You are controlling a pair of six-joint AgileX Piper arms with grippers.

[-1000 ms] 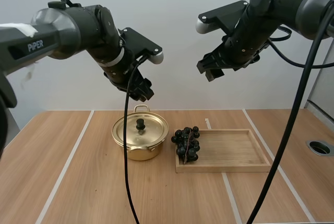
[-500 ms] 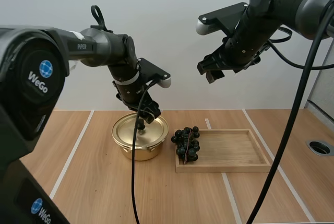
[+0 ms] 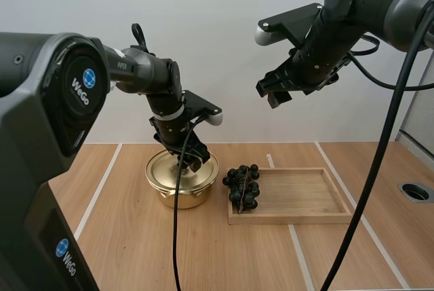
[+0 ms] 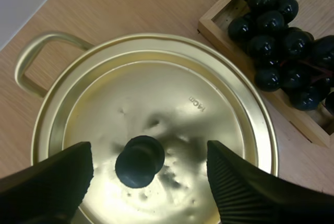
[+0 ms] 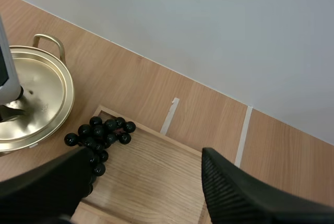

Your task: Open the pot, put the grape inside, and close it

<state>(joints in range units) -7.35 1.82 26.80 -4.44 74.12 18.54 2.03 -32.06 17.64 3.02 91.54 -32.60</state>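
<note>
A: Where was our left end effector (image 4: pixel 148 162)?
B: We had lowered it to the pot (image 3: pixel 180 184), spread open on either side of the knob (image 4: pixel 139 161) on the lid (image 4: pixel 167 98).
A: And the grapes (image 3: pixel 243 184)?
B: Unmoved at the tray's (image 3: pixel 302 195) left end, beside the pot. Our right end effector (image 3: pixel 274 91) stayed high, spread open.

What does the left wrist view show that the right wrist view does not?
The left wrist view adds the black knob inside the open left hand and a stamp on the lid. The right wrist view adds the bare floor of the tray, white tape lines and the open right hand. Both share the gold lid, the grapes and one pot handle.
</note>
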